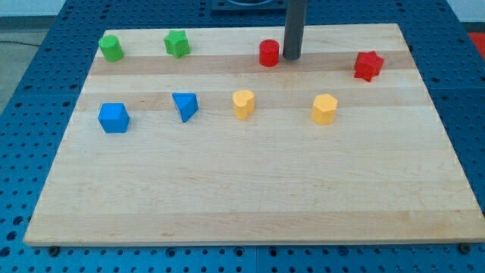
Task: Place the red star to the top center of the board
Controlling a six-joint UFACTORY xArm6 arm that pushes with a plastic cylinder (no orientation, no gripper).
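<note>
The red star [368, 65] lies near the board's top right. A red cylinder [268, 53] stands at the top centre. My tip [292, 58] rests on the board just right of the red cylinder, close to it, and well left of the red star. The rod rises straight up out of the view's top.
A green cylinder [111, 48] and a green star [176, 43] sit at the top left. In the middle row, from the left, are a blue cube [114, 117], a blue triangle [185, 105], a yellow heart-like block [242, 104] and a yellow hexagon [323, 109]. The wooden board [250, 197] lies on a blue pegboard table.
</note>
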